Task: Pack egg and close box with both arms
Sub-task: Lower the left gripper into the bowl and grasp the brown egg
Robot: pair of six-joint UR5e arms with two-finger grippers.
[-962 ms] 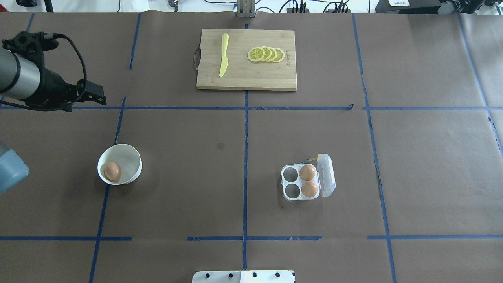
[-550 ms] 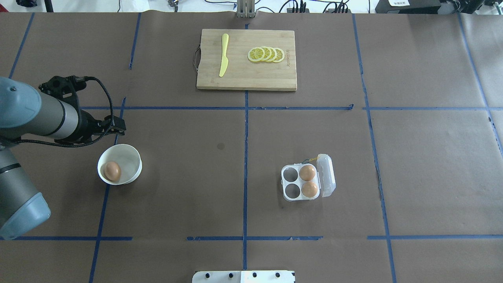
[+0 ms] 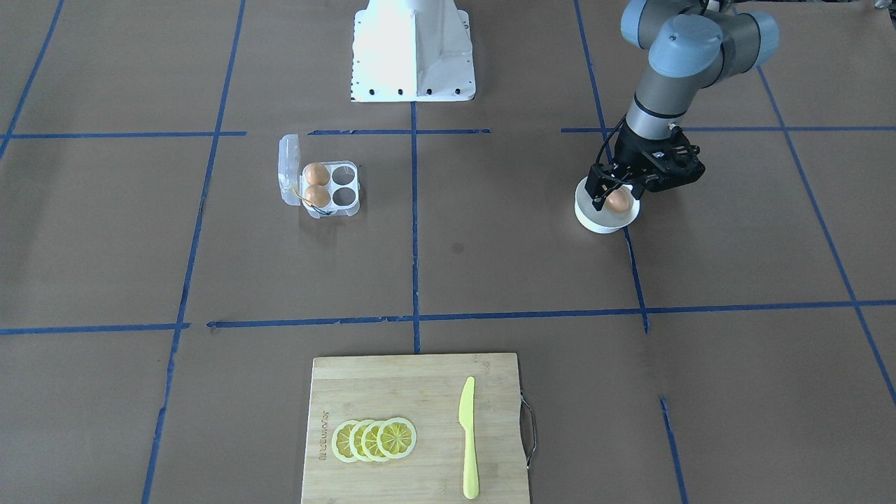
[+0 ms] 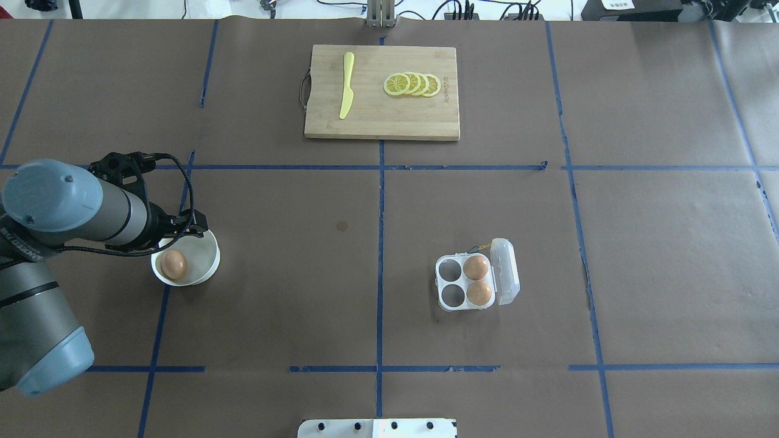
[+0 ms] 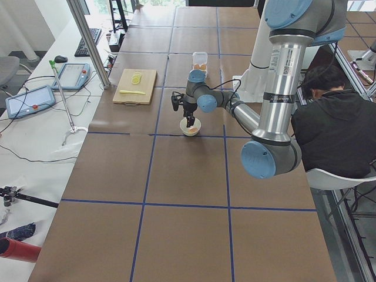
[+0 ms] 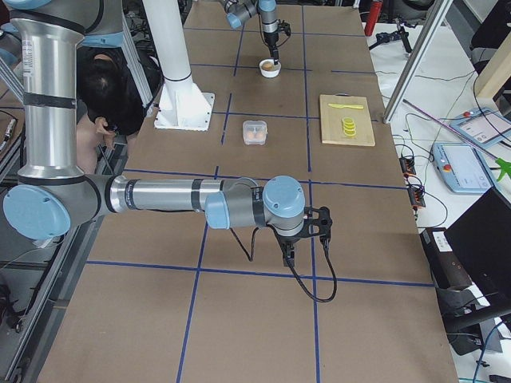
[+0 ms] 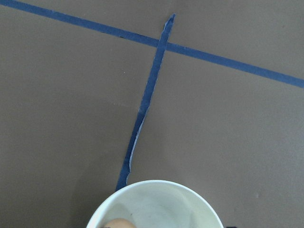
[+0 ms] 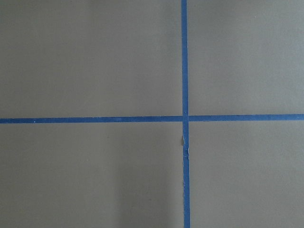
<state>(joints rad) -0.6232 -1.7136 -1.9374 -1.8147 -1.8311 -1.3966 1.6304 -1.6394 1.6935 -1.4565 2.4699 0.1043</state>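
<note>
Vertically poised, the left tool [image 3: 614,194] hangs over the white bowl [image 3: 593,218]. Its jaws stand apart on either side of the egg [image 3: 617,201] lying inside and grip nothing; contact with the egg cannot be judged. The left arm [image 3: 658,98] bends sharply down at the wrist. The right tool [image 6: 307,233] hovers high over the counter [image 6: 239,319]; its opening cannot be told. The box [image 3: 352,204] sits well apart from the bowl, lid [image 3: 287,168] open, two cups vacant.

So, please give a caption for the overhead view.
Left gripper over the bowl with one egg; open carton holds two eggs.
</note>
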